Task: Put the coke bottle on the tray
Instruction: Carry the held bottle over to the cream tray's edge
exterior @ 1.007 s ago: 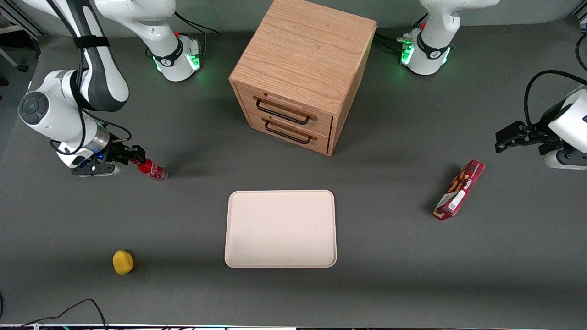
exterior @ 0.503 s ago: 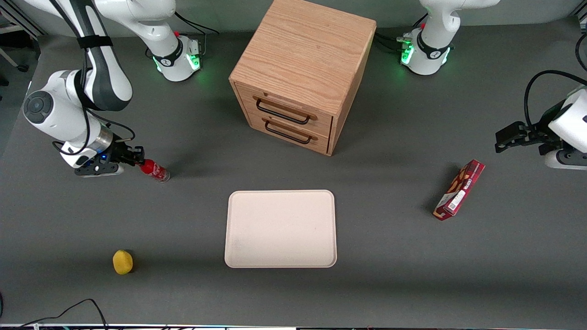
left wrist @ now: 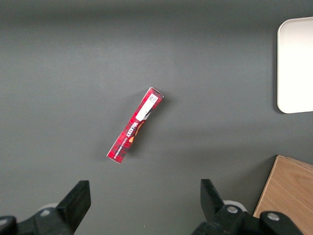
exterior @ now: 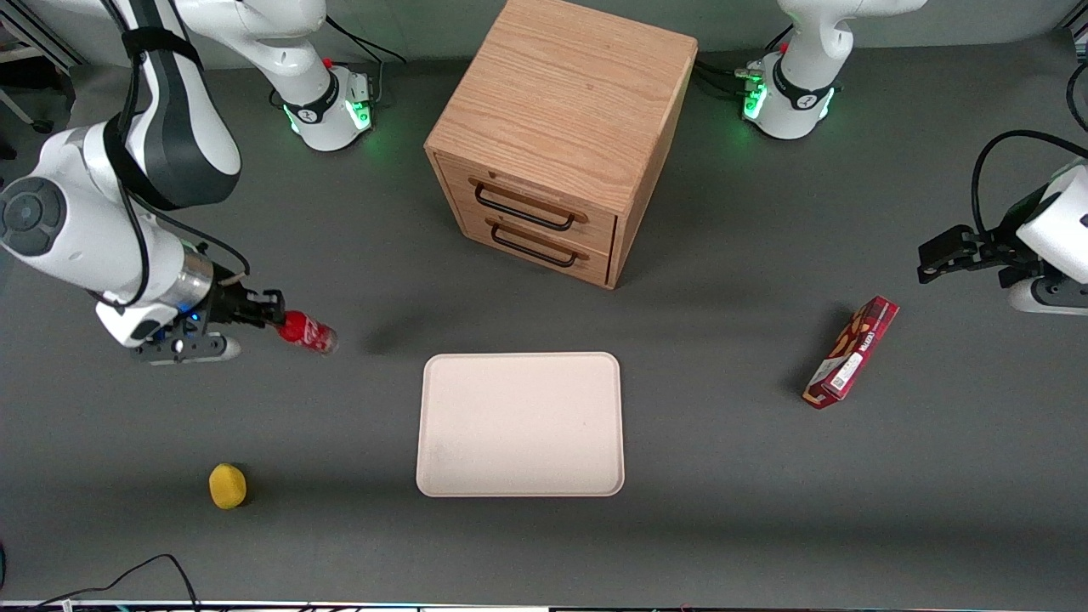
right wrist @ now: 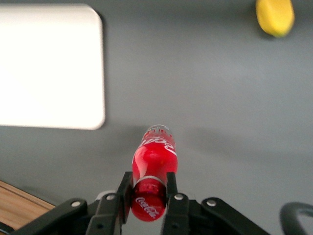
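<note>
Dark grey matting covers the table [exterior: 722, 510], and we work toward the working arm's end of it. Our gripper [exterior: 274, 319] hangs above the mat there, its fingers [right wrist: 172, 196] pinched on the neck of the coke bottle [exterior: 308, 333] just under the red cap. The bottle is carried off the surface (a separate shadow lies on the mat nearer the tray), with its clear base pointing away from the wrist.

The tray [exterior: 520, 423] lies flat and unloaded in the middle of the table, in front of the wooden drawer cabinet [exterior: 561, 136] and nearer the front camera than it. Bottle and tray are apart, with bare mat between them.

We judge the step in hand to be the carry toward the tray. To do it well:

1. Hold the pinch firm; a neck grip lets the body swing.
2. Travel with the base kept above the tray's low rim.
3. Aim for the tray's middle, not its edge nearest us.
4. Lower until the base rests on the tray before releasing.

A yellow ball-like object [exterior: 227, 485] sits nearer the front camera and out of the path. A red snack box [exterior: 852, 352] lies toward the parked arm's end.
</note>
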Action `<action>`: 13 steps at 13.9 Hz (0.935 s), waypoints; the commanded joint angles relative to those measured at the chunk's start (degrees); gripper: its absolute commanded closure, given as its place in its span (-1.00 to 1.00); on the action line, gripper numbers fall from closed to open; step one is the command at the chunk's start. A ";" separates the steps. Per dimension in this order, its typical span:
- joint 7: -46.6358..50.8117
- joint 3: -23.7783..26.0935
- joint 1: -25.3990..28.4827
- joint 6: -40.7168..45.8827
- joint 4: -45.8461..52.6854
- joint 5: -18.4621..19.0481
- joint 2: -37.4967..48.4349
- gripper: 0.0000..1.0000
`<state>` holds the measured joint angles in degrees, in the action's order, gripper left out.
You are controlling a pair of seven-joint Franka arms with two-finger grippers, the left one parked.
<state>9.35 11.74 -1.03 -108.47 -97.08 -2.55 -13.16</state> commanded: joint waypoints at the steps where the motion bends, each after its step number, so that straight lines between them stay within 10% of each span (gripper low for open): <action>1: 6.28 0.39 4.78 5.37 18.46 0.70 -13.09 1.00; 7: 10.51 -1.98 12.79 5.82 36.59 2.11 -26.99 1.00; 13: 15.53 -18.07 28.72 2.49 42.15 1.14 -32.45 1.00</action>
<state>23.58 -4.16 26.54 -105.80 -59.17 -1.52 -42.87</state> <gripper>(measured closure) 0.692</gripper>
